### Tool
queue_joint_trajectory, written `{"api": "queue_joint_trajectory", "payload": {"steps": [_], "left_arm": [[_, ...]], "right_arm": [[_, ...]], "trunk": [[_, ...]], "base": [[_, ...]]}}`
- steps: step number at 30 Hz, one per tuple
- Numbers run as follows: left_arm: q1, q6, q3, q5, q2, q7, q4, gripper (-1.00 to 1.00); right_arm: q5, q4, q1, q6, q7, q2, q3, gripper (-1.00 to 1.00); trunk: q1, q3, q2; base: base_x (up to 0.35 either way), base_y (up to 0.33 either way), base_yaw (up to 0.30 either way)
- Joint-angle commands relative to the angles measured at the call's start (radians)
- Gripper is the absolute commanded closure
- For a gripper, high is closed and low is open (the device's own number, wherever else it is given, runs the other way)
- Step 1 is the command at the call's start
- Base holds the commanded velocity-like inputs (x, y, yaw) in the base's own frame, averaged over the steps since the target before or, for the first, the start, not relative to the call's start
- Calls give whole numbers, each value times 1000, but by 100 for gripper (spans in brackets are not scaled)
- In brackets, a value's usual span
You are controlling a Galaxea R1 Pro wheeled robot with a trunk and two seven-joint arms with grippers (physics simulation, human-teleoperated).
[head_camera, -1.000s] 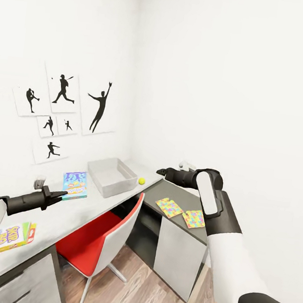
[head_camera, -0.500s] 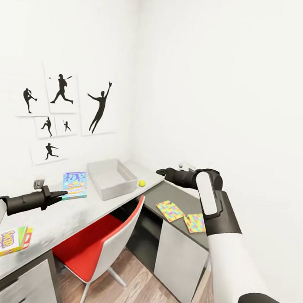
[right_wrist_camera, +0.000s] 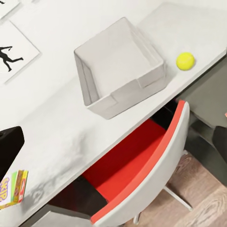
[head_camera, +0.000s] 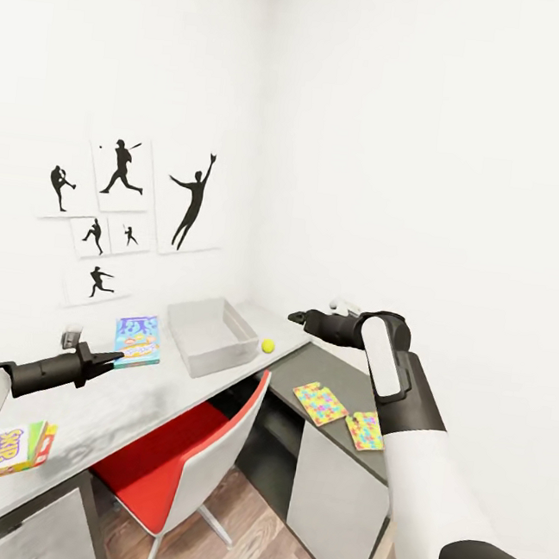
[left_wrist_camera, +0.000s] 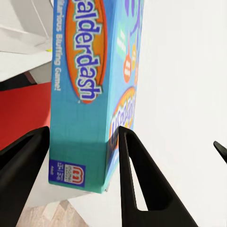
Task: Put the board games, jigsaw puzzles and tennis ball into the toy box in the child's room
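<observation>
White walls hung with athlete silhouette prints (head_camera: pixel 121 218) back the table (head_camera: pixel 127 401) as I look down from the head camera. My left tool (head_camera: pixel 101 358) holds the blue board game (head_camera: pixel 138 341), its jaws spread either side of the box's end in the wrist view. Beside it sit the grey toy box (head_camera: pixel 214 336) and tennis ball (head_camera: pixel 268 345). Two jigsaw puzzles (head_camera: pixel 321 404) lie on the dark side unit (head_camera: pixel 337 460); a yellow-green board game (head_camera: pixel 10 448) lies near me. My right tool is empty.
</observation>
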Motion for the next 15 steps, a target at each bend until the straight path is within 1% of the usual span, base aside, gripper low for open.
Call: {"api": "queue_joint_trajectory", "payload": {"steps": [1, 9, 15], "left_arm": [[-1, 7, 2, 2, 0, -1, 0, 100], [-1, 8, 2, 2, 0, -1, 0, 100], [-1, 7, 2, 2, 0, -1, 0, 100]], "right_arm": [[-10, -1, 0, 2, -10, 0, 0, -100], [-11, -13, 0, 2, -10, -2, 0, -100], [-13, -25, 0, 4, -10, -1, 3, -100]], "trunk": [[1, 0, -1], [1, 6, -1], [1, 4, -1]], "base": [[164, -209, 243], [165, -186, 244], [165, -171, 58]]}}
